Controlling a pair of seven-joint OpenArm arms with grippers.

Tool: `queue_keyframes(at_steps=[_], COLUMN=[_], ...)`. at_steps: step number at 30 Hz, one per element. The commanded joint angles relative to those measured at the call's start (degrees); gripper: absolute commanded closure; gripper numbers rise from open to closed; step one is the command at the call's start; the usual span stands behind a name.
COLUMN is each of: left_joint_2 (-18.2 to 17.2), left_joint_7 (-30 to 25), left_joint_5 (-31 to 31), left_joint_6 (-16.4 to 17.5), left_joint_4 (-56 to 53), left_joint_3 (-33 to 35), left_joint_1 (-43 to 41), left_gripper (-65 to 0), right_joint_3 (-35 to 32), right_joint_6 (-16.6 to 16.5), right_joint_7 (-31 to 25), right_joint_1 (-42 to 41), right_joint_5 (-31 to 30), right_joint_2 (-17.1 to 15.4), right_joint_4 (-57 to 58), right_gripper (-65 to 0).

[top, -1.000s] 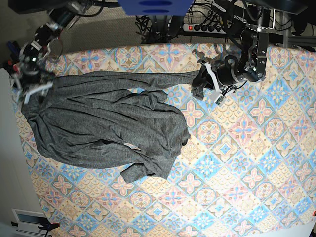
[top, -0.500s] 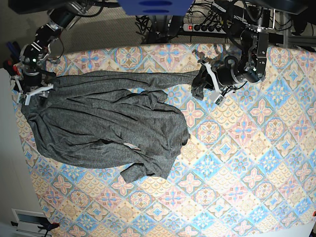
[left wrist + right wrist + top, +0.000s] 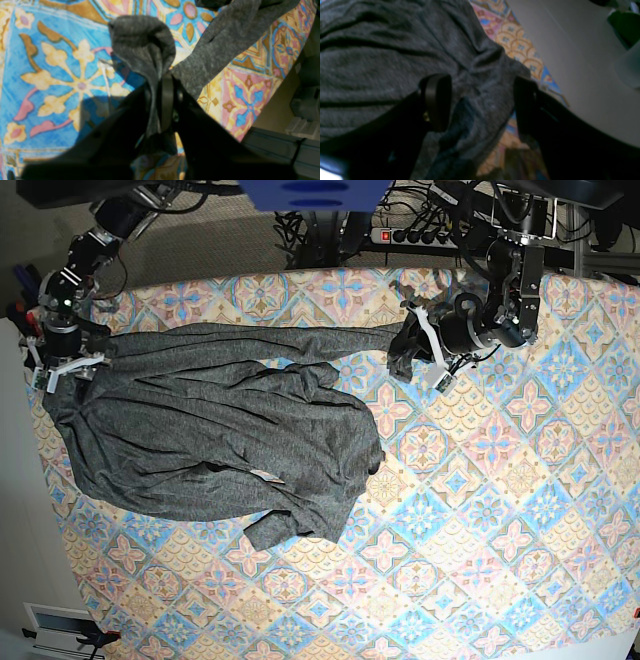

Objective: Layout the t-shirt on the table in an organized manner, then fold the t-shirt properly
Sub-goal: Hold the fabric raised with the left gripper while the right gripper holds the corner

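Pinched tight on a bunched bit of the t-shirt (image 3: 147, 50), the left gripper (image 3: 162, 105) shows in its wrist view with both jaws pressed together over the grey knit; a fold balloons just ahead of the tips and a second strip runs off up and to the right, over the floral table (image 3: 62, 75) beneath.

Spread wide, the right gripper (image 3: 480, 102) in its own wrist view holds nothing: wrinkled grey fabric lies between and below the two pads, and the table edge sits just beyond the far pad.

From the base view, the left gripper (image 3: 425, 345) holds one end of the shirt at the far side of the table, while the right gripper (image 3: 62, 360) hovers over the opposite corner, well apart. The garment (image 3: 210, 440) lies crumpled between them, one part folded over near the middle.

My judgement: the small pinch could slip if the left arm pulls hard, and with the other end free, the whole shirt may drag rather than flatten. That corner also lies close to the table edge and could slide off.
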State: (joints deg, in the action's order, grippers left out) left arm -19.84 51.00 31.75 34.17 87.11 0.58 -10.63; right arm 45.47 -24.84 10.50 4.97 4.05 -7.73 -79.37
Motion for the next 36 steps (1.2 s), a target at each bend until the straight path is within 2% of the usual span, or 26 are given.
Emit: queue_keyframes(at_steps=[1,5,8,12,16,19,24,27,30,36], left_joint_2=[-0.7,-0.2,0.1,0.1,0.1,0.1,0.1,0.1,0.1,0.1], left_joint_7=[4.5,4.5,4.5,4.5,4.5,4.5,4.5,4.5,4.5,4.5], left_joint_5=[-4.6,-4.6,-4.8,-4.7,-4.7,-4.7,-4.9,-5.0,-5.0,-5.0], left_joint_6=[-1.4,-1.4,-1.4,-1.4,-1.4,-1.4,-1.4,-1.4,-1.4,-1.4], left_joint_4=[-0.2,-0.2,-0.2,-0.2,-0.2,-0.2,-0.2,-0.2,-0.2,-0.2], left_joint_3=[0.0,0.0,0.0,0.0,0.0,0.0,0.0,0.0,0.0,0.0], left_joint_1=[-0.4,-0.3,-0.3,-0.3,-0.3,-0.3,-0.3,-0.3,-0.3,-0.3], left_gripper=[-3.5,-3.5,-3.6,-3.6,-3.6,-3.6,-3.6,-3.6,-3.6,-3.5], right_joint_3=[0.2,0.2,0.2,0.2,0.5,0.5,0.5,0.5,0.5,0.9], right_joint_6=[-1.3,-4.2,-4.3,-4.3,-4.3,-4.3,-4.3,-4.3,-4.3,-4.0], right_joint_7=[-1.6,-1.6,-1.8,-1.8,-2.0,-2.0,-2.1,-4.7,-7.7,-8.3], right_joint_1=[-0.5,-0.5,-0.5,-0.5,-0.5,-0.5,-0.5,-0.5,-0.5,-0.5], right_joint_5=[-0.8,-0.8,-0.8,-0.8,-0.8,-0.8,-0.8,-0.8,-0.8,-0.9], right_joint_2=[-1.1,-1.1,-1.2,-3.6,-4.0,-5.6,-5.9,-5.9,-5.9,-5.9], right_joint_4=[-0.8,-0.6,2.7,6.4,10.5,12.7,15.3,15.7,15.7,15.6], right_gripper=[-37.4,-37.4,-37.4,-37.4,-37.4,-37.4,-37.3,-36.3,-29.7,-6.3])
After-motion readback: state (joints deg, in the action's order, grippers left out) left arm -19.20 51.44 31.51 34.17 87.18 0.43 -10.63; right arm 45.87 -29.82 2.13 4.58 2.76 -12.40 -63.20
